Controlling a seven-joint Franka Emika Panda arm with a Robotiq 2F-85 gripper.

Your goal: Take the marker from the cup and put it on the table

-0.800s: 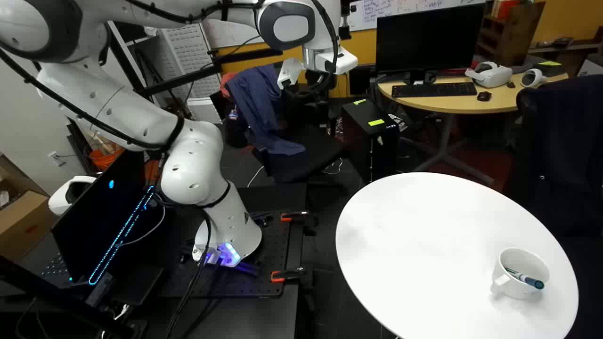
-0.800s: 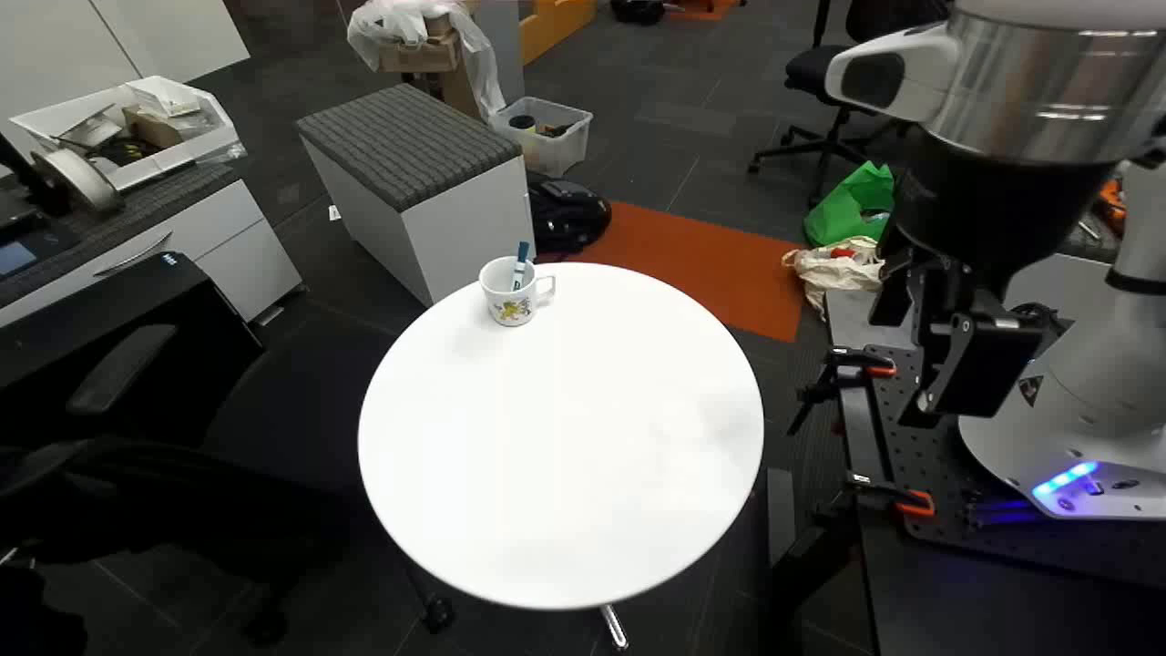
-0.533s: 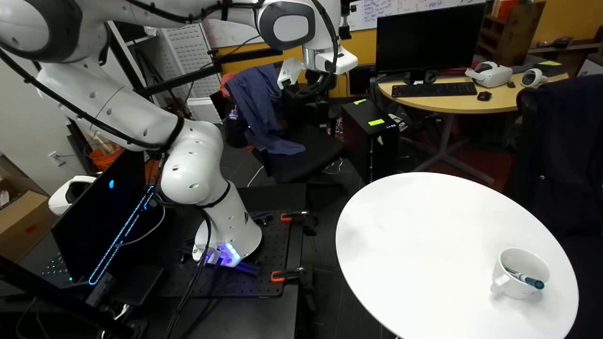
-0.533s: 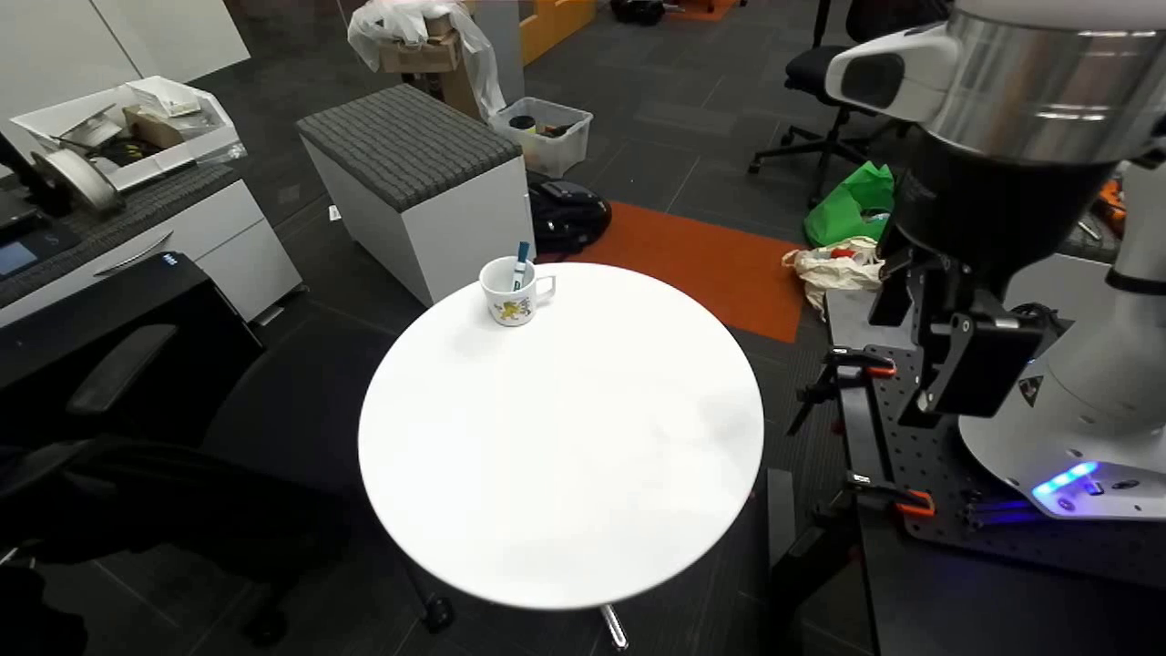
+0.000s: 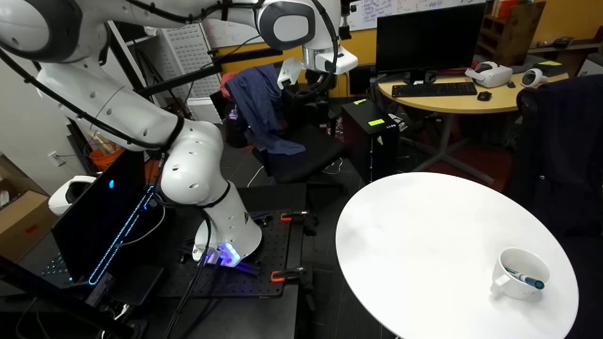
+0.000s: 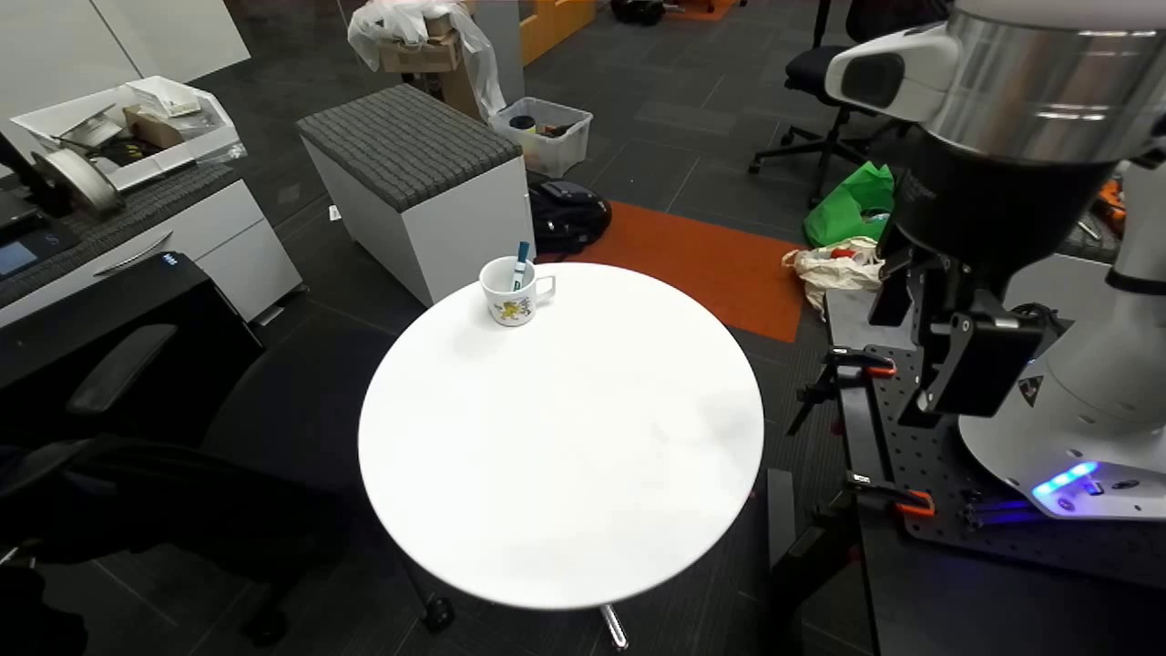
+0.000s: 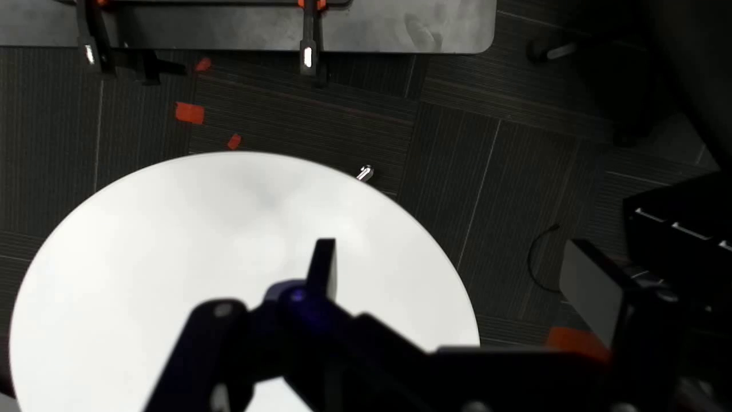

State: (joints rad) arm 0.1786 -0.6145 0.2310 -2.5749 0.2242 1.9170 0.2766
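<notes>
The marker (image 6: 519, 268) leans inside the white cup (image 6: 503, 300) (a small colored picture (image 6: 513, 312) shows on its side), its blue end above the rim. The cup stands upright near the edge of the round table (image 6: 565, 437). Well apart from the cup, the gripper (image 7: 454, 269) has its fingers (image 7: 592, 293) spread wide.

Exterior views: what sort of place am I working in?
Likely an office-style robotics lab: a robot arm on a black bench, a monitor on a wooden desk, and a written-on whiteboard.

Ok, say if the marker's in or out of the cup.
In: both exterior views show the marker leaning inside the cup, blue end up.
</notes>
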